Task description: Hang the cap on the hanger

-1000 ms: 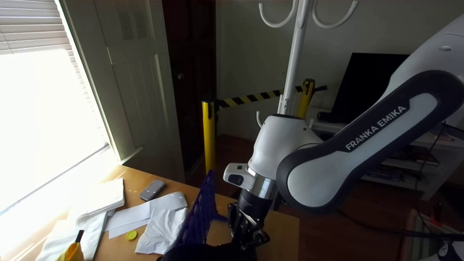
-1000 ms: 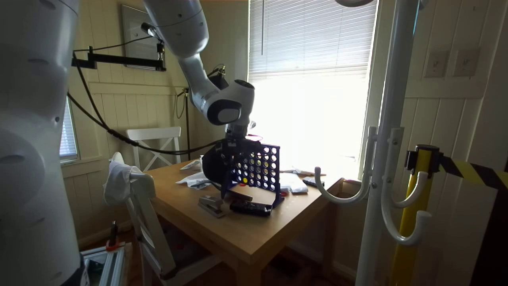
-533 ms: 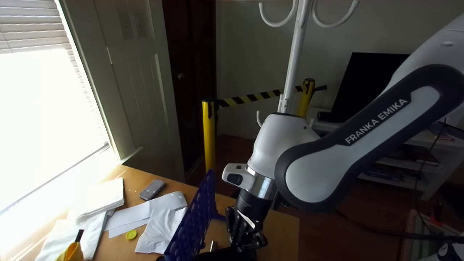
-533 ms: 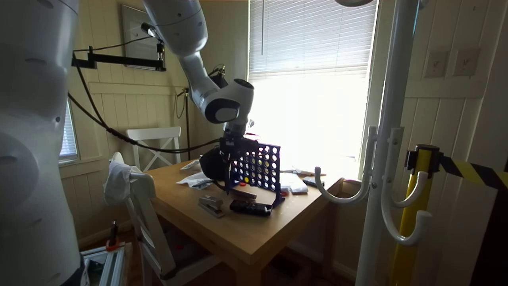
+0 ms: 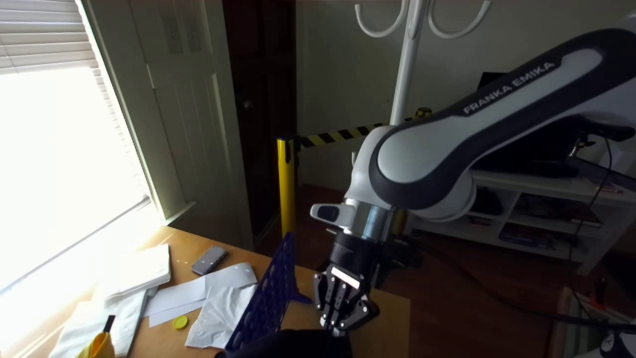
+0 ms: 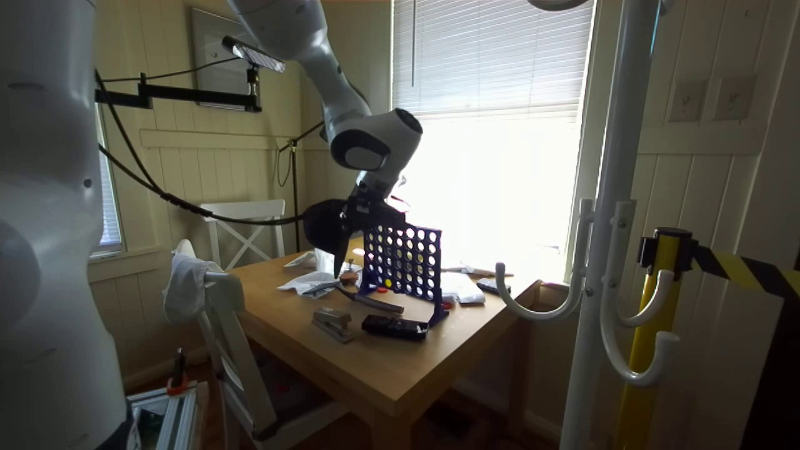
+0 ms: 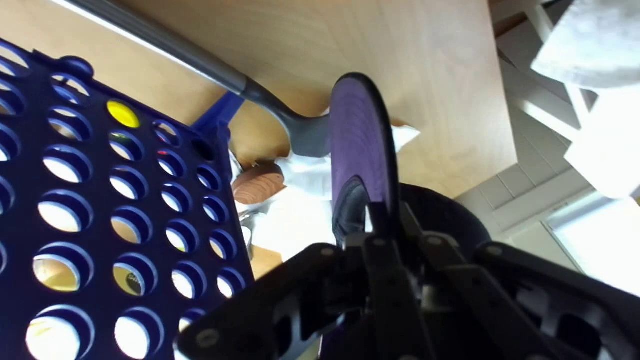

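"Where was the cap [image 6: 320, 228]?"

"In the gripper [image 5: 331, 324], beside the blue game rack [image 7: 101, 210] and over the table [image 6: 378, 365]."

"Gripped how?"

"Its fingers [image 7: 390, 280] were pressed in on the brim [image 7: 356, 130], pinching it. The brim's tip pointed down past the fingertips, and its purple underside faced the rack."

"And the crown [image 7: 450, 220]?"

"It bulged out beside the fingers, on the side away from the rack."

"How close was the brim to the rack?"

"Near it, with a gap between them in the wrist view."

"What about the hanger [image 6: 619, 125]?"

"That stood well apart from the rack, off the table, in both exterior views."

"Anything else by the rack?"

"A long gray utensil [image 7: 210, 67] lay just beside it, its head partly hidden behind the brim in the wrist view. A stapler [image 6: 333, 322] and a black remote-like bar [image 6: 395, 327] lay near the rack, in an exterior view."
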You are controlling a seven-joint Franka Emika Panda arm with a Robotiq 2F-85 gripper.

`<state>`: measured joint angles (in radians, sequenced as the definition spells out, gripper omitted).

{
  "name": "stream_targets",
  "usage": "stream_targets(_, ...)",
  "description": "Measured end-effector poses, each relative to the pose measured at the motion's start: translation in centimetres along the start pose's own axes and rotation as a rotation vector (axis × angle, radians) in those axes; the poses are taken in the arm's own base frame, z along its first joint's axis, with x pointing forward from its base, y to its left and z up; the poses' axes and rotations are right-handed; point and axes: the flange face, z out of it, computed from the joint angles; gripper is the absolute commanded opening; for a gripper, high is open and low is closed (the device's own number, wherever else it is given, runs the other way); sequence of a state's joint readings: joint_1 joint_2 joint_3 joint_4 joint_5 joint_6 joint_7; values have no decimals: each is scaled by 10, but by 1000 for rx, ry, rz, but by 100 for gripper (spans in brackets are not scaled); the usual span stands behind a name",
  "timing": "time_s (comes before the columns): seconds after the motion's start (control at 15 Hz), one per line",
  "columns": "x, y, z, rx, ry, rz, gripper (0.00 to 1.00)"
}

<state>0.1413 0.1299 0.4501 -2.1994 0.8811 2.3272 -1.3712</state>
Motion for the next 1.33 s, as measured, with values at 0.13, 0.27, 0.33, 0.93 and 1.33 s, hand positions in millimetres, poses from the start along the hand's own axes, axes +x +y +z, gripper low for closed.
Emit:
stream_targets(0.13,-9,0,-39,40,62,58,1)
stream_targets(0.27,-27,-2,-85,36,134,120,1)
stream_targets(0.33,-38,-4,-107,24,170,148,1)
stream_targets(0.93,-132,-82,-239,-60,536,203,1)
stream_targets(1.33,-175,-141,-300,-228,752,178,1)
